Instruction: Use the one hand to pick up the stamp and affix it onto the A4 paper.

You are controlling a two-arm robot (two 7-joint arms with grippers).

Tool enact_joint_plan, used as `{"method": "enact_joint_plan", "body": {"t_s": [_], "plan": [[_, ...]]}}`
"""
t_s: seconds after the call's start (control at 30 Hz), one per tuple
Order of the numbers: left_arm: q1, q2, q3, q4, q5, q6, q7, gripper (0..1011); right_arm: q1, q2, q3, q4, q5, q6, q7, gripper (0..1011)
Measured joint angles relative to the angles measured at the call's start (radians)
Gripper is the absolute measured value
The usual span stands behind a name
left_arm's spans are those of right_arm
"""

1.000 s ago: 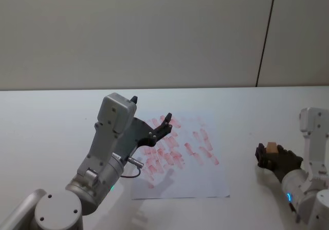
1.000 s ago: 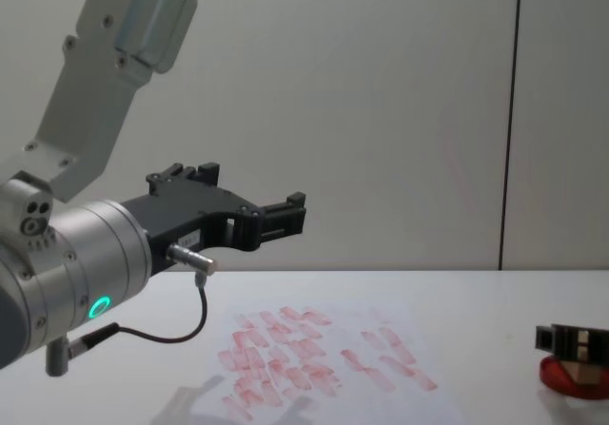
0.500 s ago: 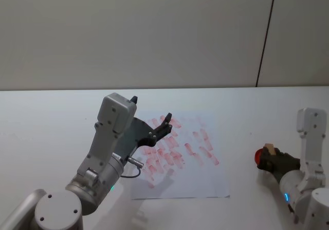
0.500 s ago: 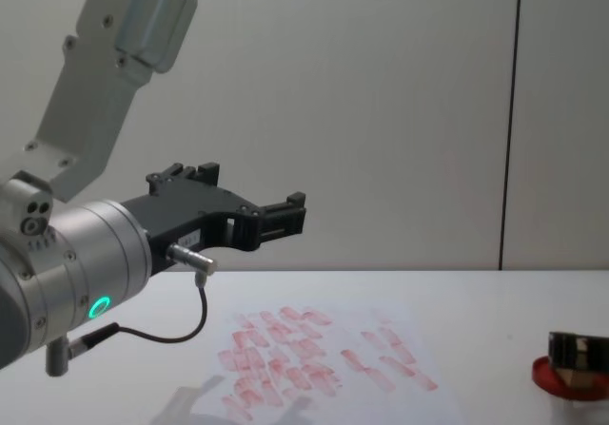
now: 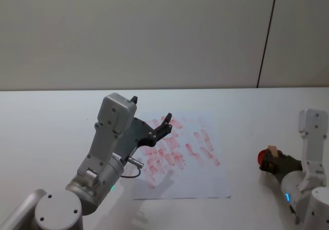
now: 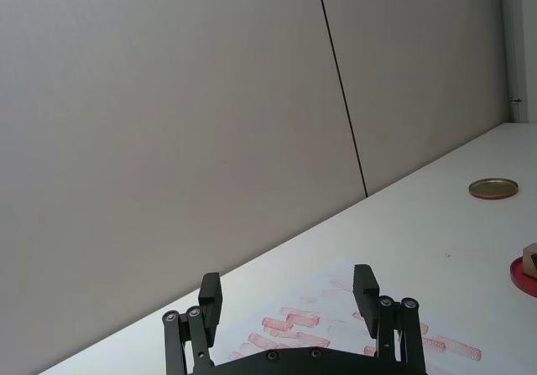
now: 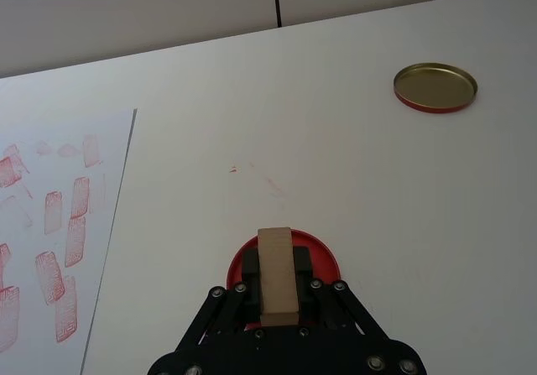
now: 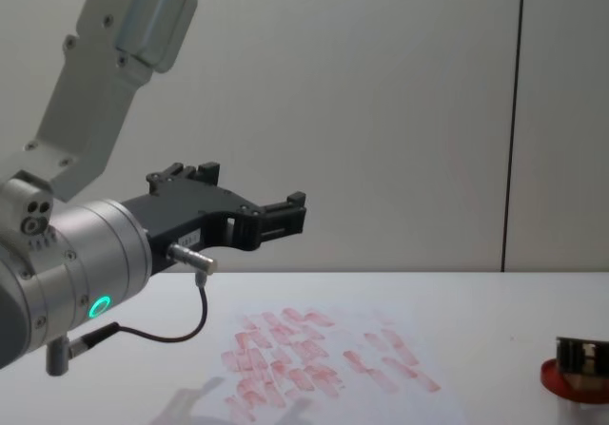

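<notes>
My right gripper is shut on the stamp, a small tan wooden block held upright between the black fingers. The stamp is over a round red ink pad at the table's right side, low on it or touching it. The right gripper also shows at the chest view's right edge. The A4 paper, white with several pinkish-red marks, lies in the middle of the table, left of the pad. My left gripper hangs open and empty above the paper's left part.
A gold, red-rimmed round lid lies on the table beyond the ink pad, also seen from the left wrist. The left arm's forearm and a cable loom large at the left of the chest view. A wall stands behind the table.
My right gripper has come down, closed on the stamp on the red ink pad and shifted slightly to the right. The left arm has not moved.
</notes>
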Motion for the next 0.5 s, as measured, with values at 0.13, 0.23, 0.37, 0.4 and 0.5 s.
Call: {"method": "enact_joint_plan", "body": {"t_s": [0.13,0.23,0.37,0.4,0.5], "plan": [[0.0,0.0,0.0,0.0,0.0,0.0,0.0,993,0.0,-0.001,0.002,0.001,0.001,0.001,0.001,219],[0.0,0.0,0.0,0.0,0.0,0.0,0.0,993,-0.001,-0.001,0.004,0.001,-0.002,-0.003,0.008,219],[0.0,0.0,0.0,0.0,0.0,0.0,0.0,993,-0.003,-0.001,0.004,-0.004,-0.012,-0.011,0.017,219],[0.0,0.0,0.0,0.0,0.0,0.0,0.0,993,-0.004,0.0,0.004,-0.008,-0.018,-0.016,0.022,220],[0.0,0.0,0.0,0.0,0.0,0.0,0.0,993,-0.006,0.0,0.001,-0.024,-0.032,-0.028,0.036,219]]}}
